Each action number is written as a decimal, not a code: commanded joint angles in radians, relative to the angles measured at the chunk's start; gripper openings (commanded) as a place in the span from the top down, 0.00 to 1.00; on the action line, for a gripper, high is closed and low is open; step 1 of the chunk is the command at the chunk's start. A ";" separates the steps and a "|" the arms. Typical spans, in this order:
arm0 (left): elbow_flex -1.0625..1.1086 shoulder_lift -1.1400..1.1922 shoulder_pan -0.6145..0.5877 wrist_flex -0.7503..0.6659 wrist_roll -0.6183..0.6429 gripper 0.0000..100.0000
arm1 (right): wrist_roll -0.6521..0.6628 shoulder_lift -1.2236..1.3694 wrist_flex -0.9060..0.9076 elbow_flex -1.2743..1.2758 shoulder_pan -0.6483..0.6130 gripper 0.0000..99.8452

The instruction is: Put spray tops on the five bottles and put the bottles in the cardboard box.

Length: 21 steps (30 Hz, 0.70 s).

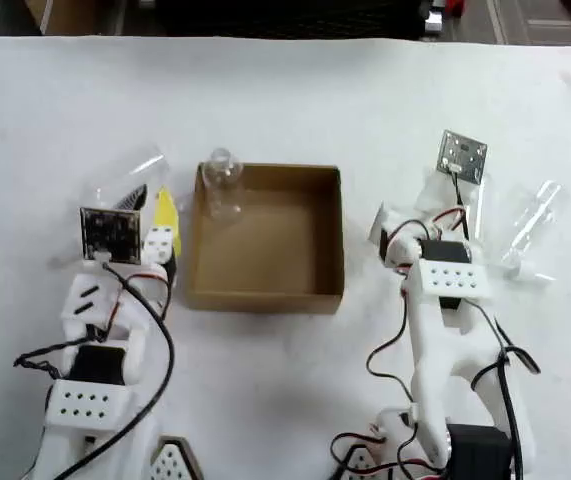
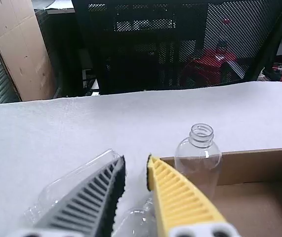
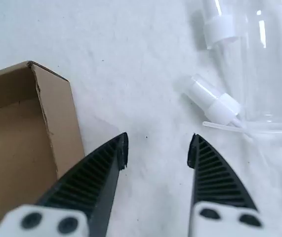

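- Cardboard box [image 1: 265, 297] is sitting between the arms, an uncapped bottle [image 1: 222, 180] standing at its far corner.
- Left hand [image 2: 136, 167] is hovering slightly parted, empty.
- Right hand [image 3: 156, 148] is gaping wide, empty, near a spray top [image 3: 212, 96].

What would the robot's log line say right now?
left gripper: open, over lying bottles | right gripper: open, near spray tops | cardboard box: one uncapped bottle inside

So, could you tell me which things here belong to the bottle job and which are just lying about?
Job: cardboard box; topless bottle upright at its corner; lying bottles by the left gripper; clear bottles and spray tops by the right gripper.
Lying about: cardboard sheet and black mesh panel beyond the table.
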 commanded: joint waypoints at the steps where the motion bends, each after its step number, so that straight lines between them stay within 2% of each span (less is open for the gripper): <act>1: -0.012 -0.002 0.008 0.003 -0.009 0.97 | -0.009 -0.044 -0.018 -0.009 0.012 0.82; 8: -0.018 -0.002 0.008 0.003 -0.006 0.97 | -0.009 -0.044 -0.018 -0.009 0.012 0.82; 13: -0.020 -0.002 0.007 0.005 0.169 0.97 | -0.009 -0.044 -0.018 -0.009 0.025 0.82; 16: -0.020 -0.002 0.007 0.006 0.173 0.93 | -0.011 -0.044 -0.019 -0.009 0.033 0.82; 21: -0.081 -0.002 -0.004 0.135 0.173 0.92 | -0.011 -0.044 -0.019 -0.009 0.031 0.82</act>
